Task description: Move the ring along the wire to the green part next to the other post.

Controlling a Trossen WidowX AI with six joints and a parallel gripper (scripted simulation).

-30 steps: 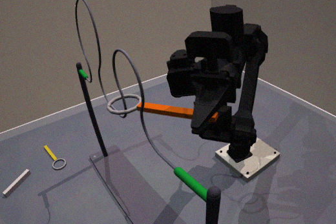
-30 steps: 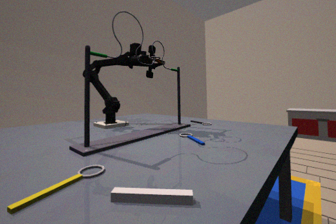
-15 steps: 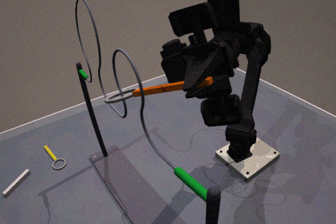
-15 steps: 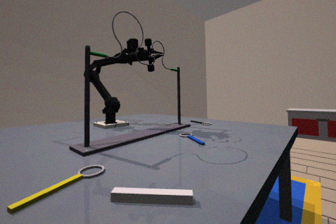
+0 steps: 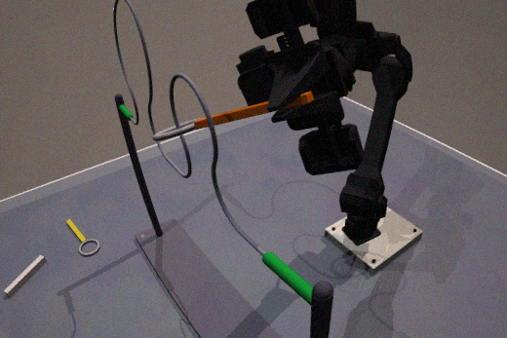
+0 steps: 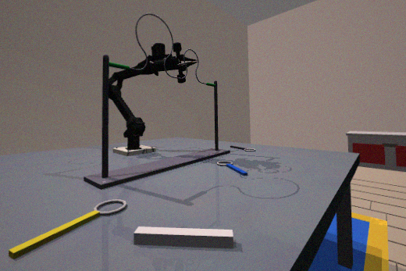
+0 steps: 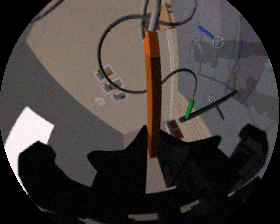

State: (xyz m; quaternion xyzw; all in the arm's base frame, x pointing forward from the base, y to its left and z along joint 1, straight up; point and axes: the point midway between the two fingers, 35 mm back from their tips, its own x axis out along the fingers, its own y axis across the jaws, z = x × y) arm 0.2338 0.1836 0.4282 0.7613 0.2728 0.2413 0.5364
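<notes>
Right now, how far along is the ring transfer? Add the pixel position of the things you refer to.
Pickup looks done: the end effector (image 5: pixel 292 103) (image 7: pixel 148 127) is shut on the orange handle (image 5: pixel 234 116) (image 7: pixel 153 85). In hand: the ring (image 5: pixel 168 133) is at the thin grey wire (image 5: pixel 214 147), away from both green parts. Left: reaching the far green part, release, retreat.
</notes>
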